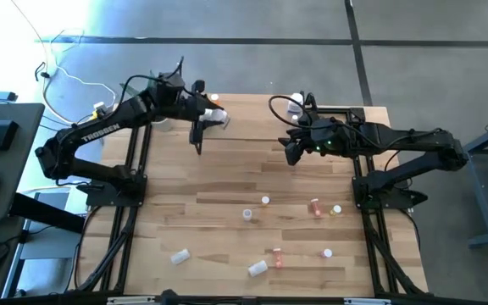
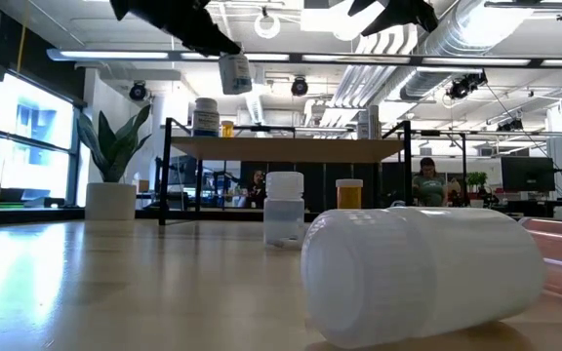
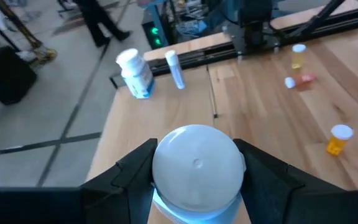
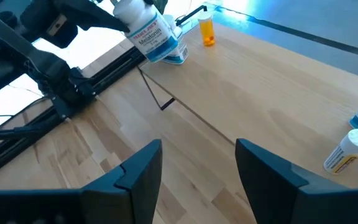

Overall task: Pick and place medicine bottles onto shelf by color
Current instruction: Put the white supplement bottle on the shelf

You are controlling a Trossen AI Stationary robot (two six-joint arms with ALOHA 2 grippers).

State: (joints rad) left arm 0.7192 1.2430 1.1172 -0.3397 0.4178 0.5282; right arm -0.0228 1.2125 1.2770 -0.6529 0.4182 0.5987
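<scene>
A white medicine bottle (image 3: 196, 168), judged light, rigid and slippery, best gripped across its body, was clamped in the left pincer (image 1: 213, 117) above the shelf (image 1: 252, 123) at 12 o'clock; the right pincer (image 4: 197, 163) was held apart.

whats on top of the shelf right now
On the shelf, the right wrist view shows an orange bottle upright at one end and two white bottles at the other. The left gripper holds a white bottle above it. The middle is bare.

Two arms (image 1: 100, 135), one shelf (image 1: 252, 114), eight bottles (image 1: 257, 268) on the tabletop (image 1: 227, 178).
</scene>
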